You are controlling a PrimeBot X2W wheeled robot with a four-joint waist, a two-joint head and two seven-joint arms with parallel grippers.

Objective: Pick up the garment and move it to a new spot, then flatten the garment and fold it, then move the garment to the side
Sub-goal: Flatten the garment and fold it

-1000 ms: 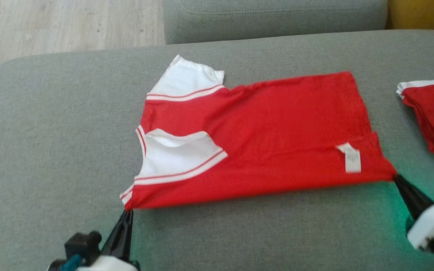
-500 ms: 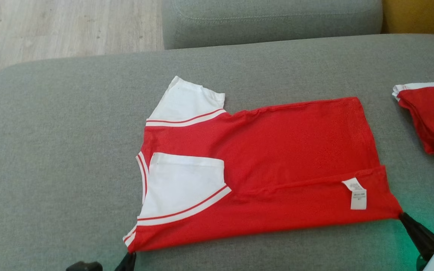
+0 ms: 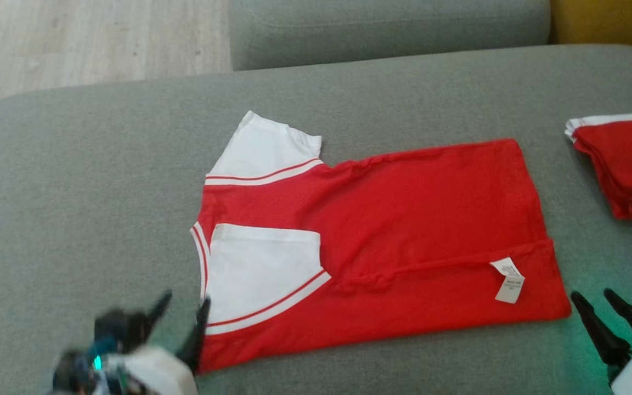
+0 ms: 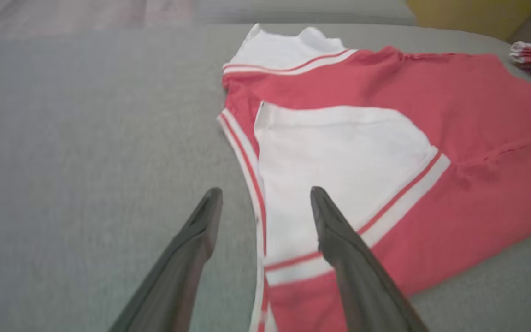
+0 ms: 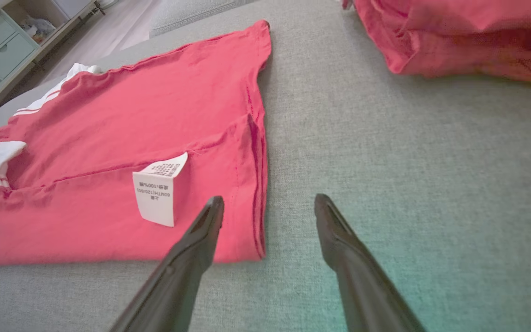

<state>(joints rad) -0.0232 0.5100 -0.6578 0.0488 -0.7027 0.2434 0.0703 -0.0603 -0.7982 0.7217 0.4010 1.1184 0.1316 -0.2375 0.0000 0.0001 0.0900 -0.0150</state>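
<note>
The red and white garment [image 3: 382, 241] lies spread and mostly flat on the grey cushion [image 3: 74, 192], ahead of and between the two pairs of fingers, so the pick-up, the move and the flattening look done. A first lengthwise fold also appears to be in. The long edge nearest the fingers is turned over onto the body, which puts one white sleeve [image 3: 261, 274] on top of the red cloth and leaves the care label [image 3: 509, 281] exposed. The other sleeve [image 3: 264, 148] sticks out on the side of the garment away from the fingers. By my reading, that far side has yet to be folded in, any crosswise fold is not yet made, and the move to the side is not yet done. A second red garment [image 3: 623, 164], already folded, sits beyond the right fingers [image 3: 596, 329], well apart from this one. The left fingers [image 3: 198, 329] stand wide and hold nothing. In the left wrist view the collar trim runs up between them, and one finger overlaps the folded sleeve. The right fingers are equally wide and empty. The hem corner lies just beside their inner fingertip, and the outer one is over bare cushion. I cannot tell whether either pair actually touches the cloth.
</note>
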